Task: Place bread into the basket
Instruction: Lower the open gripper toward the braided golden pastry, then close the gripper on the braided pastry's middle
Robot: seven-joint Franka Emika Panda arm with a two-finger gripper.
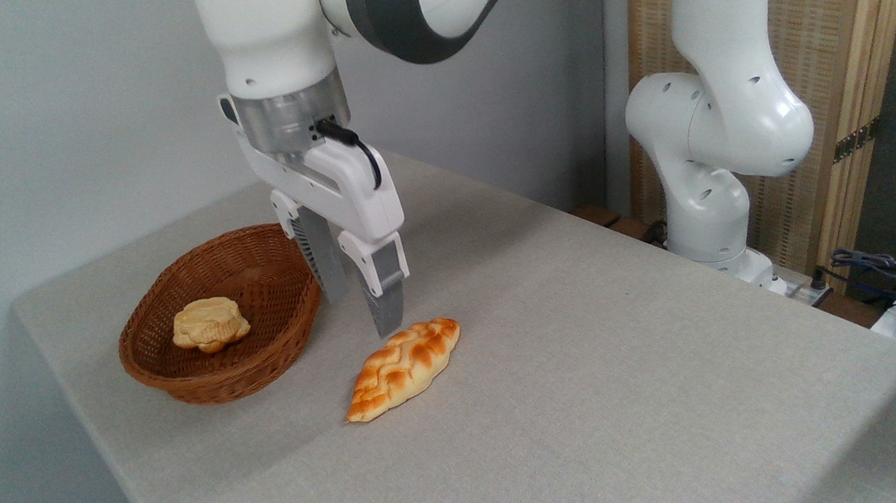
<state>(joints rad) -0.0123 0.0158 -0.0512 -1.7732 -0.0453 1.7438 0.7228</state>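
Nothing placing yet | bread lying on counter beside basket | end effector hovering above, fingers apart, gripping nothing | grasp and transfer remaining

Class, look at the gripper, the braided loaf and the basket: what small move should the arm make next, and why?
Probably shift a little toward the loaf's middle and lower. The gripper is open and empty, its fingers pointing down near the loaf's upper end, between it and the basket. The loaf lies on the table, outside the basket, which holds only a pale bun.
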